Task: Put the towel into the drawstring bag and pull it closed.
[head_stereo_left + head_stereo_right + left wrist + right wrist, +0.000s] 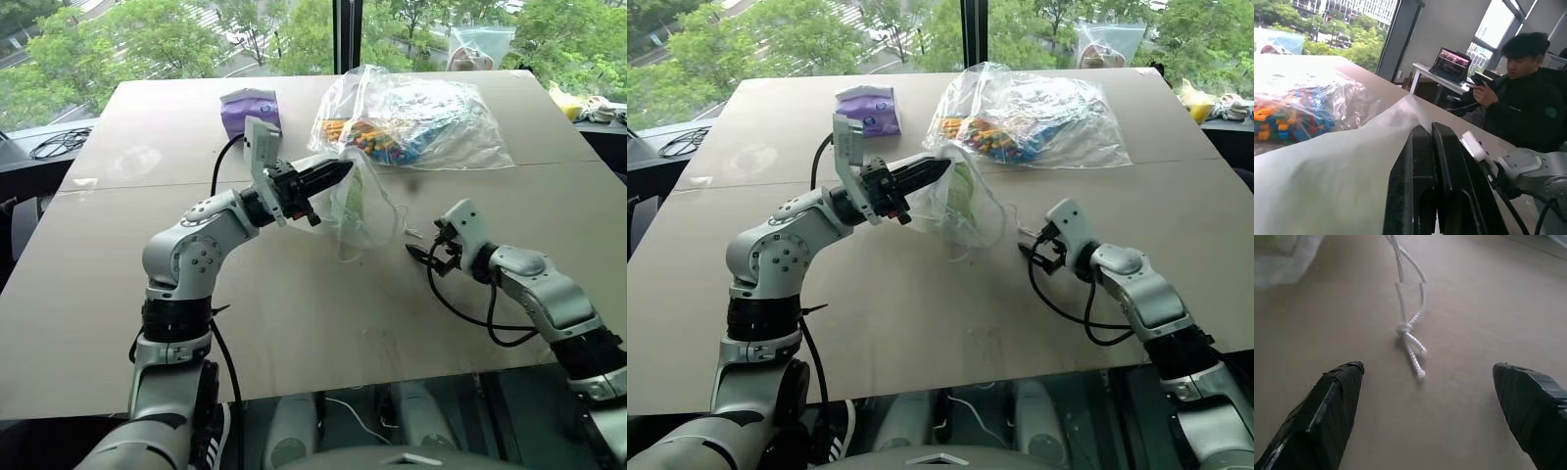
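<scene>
Towel was already inside the drawstring bag, green showing through the thin white fabric. Bag hung lifted off the table, its upper edge pinched in the left gripper, fingers pressed together on the fabric, probably to anchor the mouth so a cord pull cinches it. Loose cord trailed from the bag onto the table, knotted end lying flat. Right gripper sat low just short of that knot, fingers spread wide either side, holding nothing, apparently lined up to take the cord. Behind: clear bag of coloured pieces and purple tissue pack, well apart from the work.
</scene>
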